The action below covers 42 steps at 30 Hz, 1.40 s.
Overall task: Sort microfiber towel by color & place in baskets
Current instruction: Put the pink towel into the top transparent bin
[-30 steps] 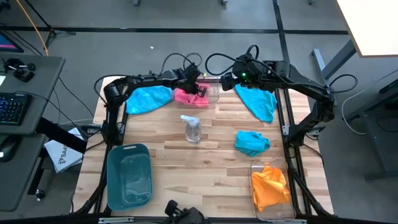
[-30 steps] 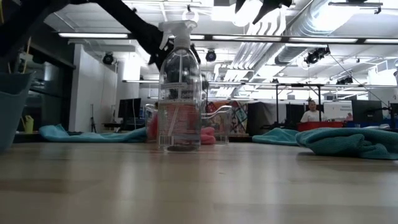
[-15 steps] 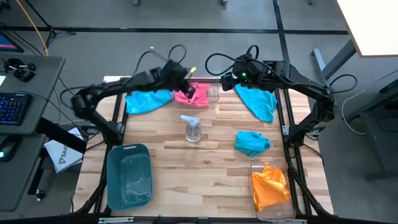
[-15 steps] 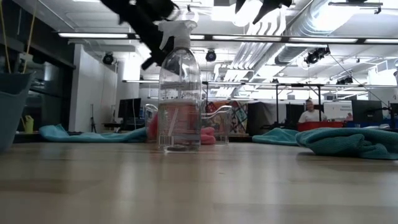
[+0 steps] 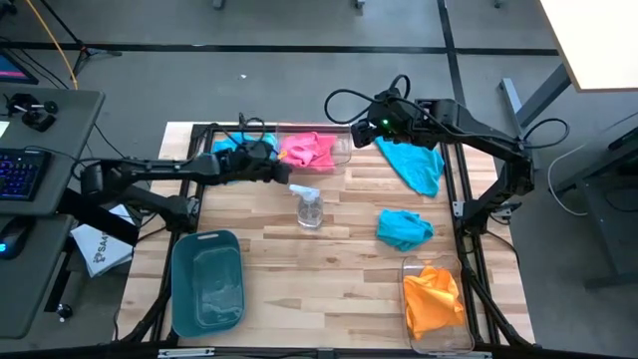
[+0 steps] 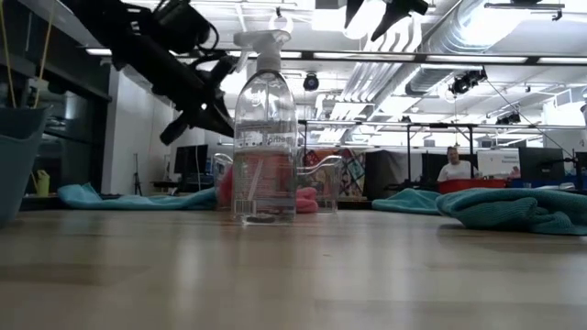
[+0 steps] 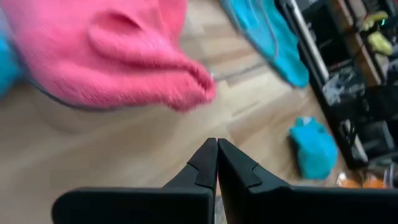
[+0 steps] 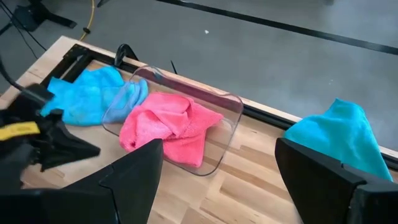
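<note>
A pink towel (image 5: pixel 309 150) lies in the clear basket (image 5: pixel 342 152) at the table's far edge; it also shows in the right wrist view (image 8: pixel 168 127). My left gripper (image 5: pixel 285 172) is shut and empty (image 7: pixel 217 163), just near-left of that basket. One teal towel (image 5: pixel 231 148) lies partly under my left arm. Another lies at the far right (image 5: pixel 414 165), and a third at mid right (image 5: pixel 404 227). An orange towel (image 5: pixel 434 297) fills the second clear basket (image 5: pixel 414 267). The teal basket (image 5: pixel 207 281) stands near left. My right gripper (image 8: pixel 230 186) is open above the far edge.
A clear spray bottle (image 5: pixel 309 206) stands upright at the table's middle, just near my left gripper. Black frame rails (image 5: pixel 461 189) run along the table's sides. Bare wood lies between the teal basket and the orange towel's basket.
My left gripper has drawn back from over the pink towel in the far clear basket, going toward the table's near left and up beside the spray bottle. The pink towel stays in the basket. My right gripper has kept almost still.
</note>
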Each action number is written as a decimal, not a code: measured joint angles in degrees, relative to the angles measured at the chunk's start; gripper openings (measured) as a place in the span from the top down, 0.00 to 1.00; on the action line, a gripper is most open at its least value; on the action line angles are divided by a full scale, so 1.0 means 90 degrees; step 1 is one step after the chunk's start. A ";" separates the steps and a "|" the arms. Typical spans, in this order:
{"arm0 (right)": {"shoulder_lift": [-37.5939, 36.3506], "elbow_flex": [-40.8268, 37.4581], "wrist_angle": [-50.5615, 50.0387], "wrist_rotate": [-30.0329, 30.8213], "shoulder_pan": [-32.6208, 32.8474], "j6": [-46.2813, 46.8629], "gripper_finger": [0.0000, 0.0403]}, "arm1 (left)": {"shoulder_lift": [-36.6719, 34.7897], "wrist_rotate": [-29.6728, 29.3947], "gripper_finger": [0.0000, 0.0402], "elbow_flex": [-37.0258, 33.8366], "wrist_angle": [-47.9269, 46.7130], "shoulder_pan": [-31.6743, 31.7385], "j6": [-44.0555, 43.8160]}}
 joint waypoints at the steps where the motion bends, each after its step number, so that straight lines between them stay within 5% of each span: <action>1: 0.0002 -0.0001 0.0013 0.0000 0.0000 0.0000 0.24 | 0.0090 0.0044 1.00 0.0000 0.0040 -0.0055 0.0034; 11: 0.0002 -0.0002 0.0083 0.0153 0.0000 0.0002 0.24 | 0.1169 -0.0223 1.00 0.0005 0.0852 -0.0313 -0.0223; 19: 0.0002 -0.0002 0.0090 0.0158 0.0000 0.0002 0.24 | 0.1103 -0.0767 1.00 0.0064 0.1681 -0.0261 -0.0040; 26: 0.0002 -0.0002 0.0082 0.0158 0.0000 -0.0010 0.24 | 0.1142 -0.1192 1.00 0.0617 0.1242 -0.0023 0.0732; 31: 0.0002 -0.0002 0.0073 0.0158 0.0000 -0.0011 0.24 | 0.0974 -0.0603 1.00 0.1017 0.0611 0.0076 0.0838; 42: 0.0002 -0.0002 0.0073 0.0160 -0.0069 -0.0058 0.24 | 0.1295 -0.0488 1.00 0.1145 -0.0649 0.0011 0.0838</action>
